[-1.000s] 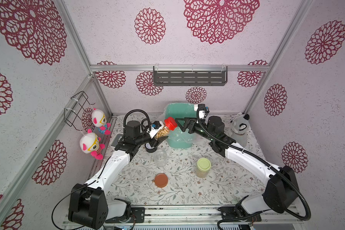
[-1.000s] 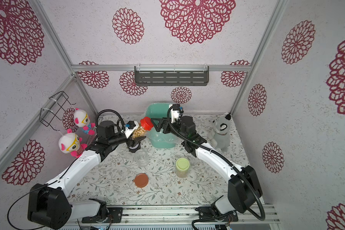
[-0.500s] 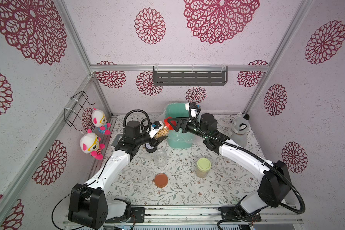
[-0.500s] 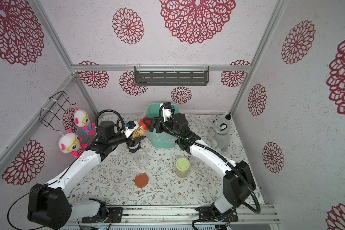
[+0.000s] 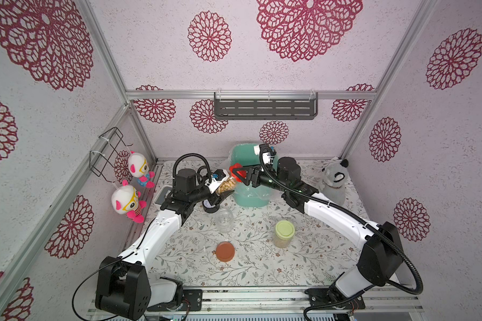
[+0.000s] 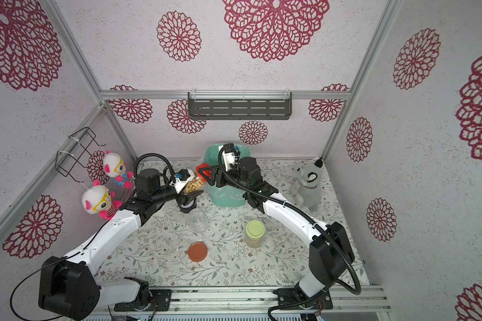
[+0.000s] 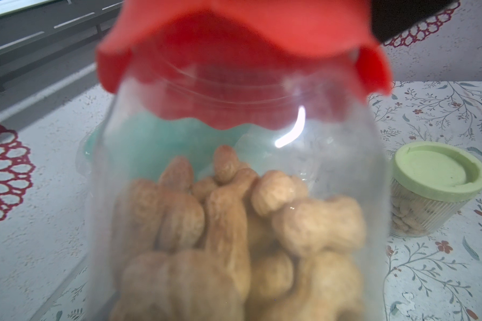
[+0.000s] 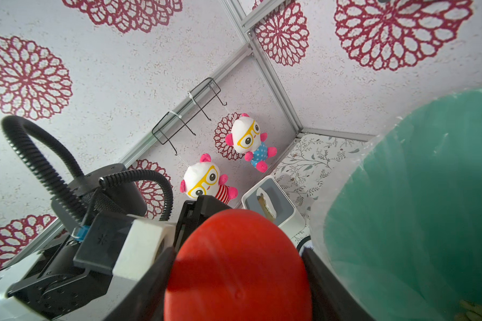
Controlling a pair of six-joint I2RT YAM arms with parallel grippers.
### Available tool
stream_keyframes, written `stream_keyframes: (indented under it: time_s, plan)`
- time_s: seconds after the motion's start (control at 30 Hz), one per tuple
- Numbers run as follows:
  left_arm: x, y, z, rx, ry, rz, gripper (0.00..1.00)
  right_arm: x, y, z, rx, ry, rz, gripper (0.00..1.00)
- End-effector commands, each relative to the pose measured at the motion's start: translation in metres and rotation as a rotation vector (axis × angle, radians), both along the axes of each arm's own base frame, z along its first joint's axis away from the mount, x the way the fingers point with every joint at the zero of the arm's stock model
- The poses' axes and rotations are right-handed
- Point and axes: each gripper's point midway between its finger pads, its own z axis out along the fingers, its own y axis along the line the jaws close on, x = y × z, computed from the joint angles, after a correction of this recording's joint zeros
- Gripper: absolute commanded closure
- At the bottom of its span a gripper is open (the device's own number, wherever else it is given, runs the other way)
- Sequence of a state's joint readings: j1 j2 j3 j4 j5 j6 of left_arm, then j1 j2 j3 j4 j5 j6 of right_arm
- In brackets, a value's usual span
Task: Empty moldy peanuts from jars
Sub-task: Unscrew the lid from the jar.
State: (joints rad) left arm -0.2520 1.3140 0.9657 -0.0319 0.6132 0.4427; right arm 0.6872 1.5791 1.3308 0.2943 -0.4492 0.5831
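My left gripper [image 5: 223,191] is shut on a clear jar [image 5: 226,185] with a red lid [image 5: 236,172], held tilted in the air just left of the teal bin [image 5: 251,194]. Tan peanuts [image 7: 234,236] fill the jar's lower half. My right gripper [image 8: 237,278] has closed on the red lid [image 8: 237,266], with a dark finger [image 8: 150,278] pressed against each side. A lidless, empty jar [image 5: 224,219] stands on the table, its brown-orange lid [image 5: 225,251] lying nearer the front. Another jar with a yellow-green lid [image 5: 284,233] holds peanuts.
The bin [image 8: 429,208] is lined with clear plastic, and a few peanuts lie at its bottom. A white box [image 5: 162,194] sits behind the left arm. Two plush dolls [image 5: 127,198] hang on the left wall, and a grey plush [image 5: 334,180] stands at the back right.
My right gripper has moved left onto the red lid and its fingers have come together on it. The left arm and its jar have not moved.
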Motion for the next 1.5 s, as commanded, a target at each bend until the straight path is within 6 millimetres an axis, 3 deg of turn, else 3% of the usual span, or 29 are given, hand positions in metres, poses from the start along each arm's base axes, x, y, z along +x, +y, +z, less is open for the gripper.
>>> stream_keyframes:
  time_s: [0.0, 0.17, 0.5, 0.87, 1.17, 1.47]
  plan:
    - [-0.006, 0.0, 0.02, -0.025, -0.05, -0.017, 1.0, -0.017, 0.002, 0.023, -0.006, -0.135, 0.086, 0.62]
    - [-0.02, -0.007, 0.022, -0.046, -0.011, -0.107, 1.0, -0.03, -0.007, 0.024, -0.049, -0.291, 0.154, 0.73]
    - [-0.038, -0.015, 0.021, -0.074, 0.065, -0.235, 1.0, -0.052, -0.026, 0.015, -0.132, -0.551, 0.299, 0.71]
    - [-0.043, -0.015, 0.015, -0.064, 0.096, -0.265, 1.0, -0.062, -0.035, 0.021, -0.111, -0.66, 0.431, 0.68]
    - [-0.041, -0.013, 0.009, -0.047, 0.111, -0.257, 1.0, -0.06, -0.041, 0.037, -0.084, -0.735, 0.406, 0.68]
    - [-0.039, -0.013, 0.006, -0.038, 0.118, -0.254, 1.0, -0.072, -0.049, 0.048, -0.05, -0.787, 0.416, 0.68]
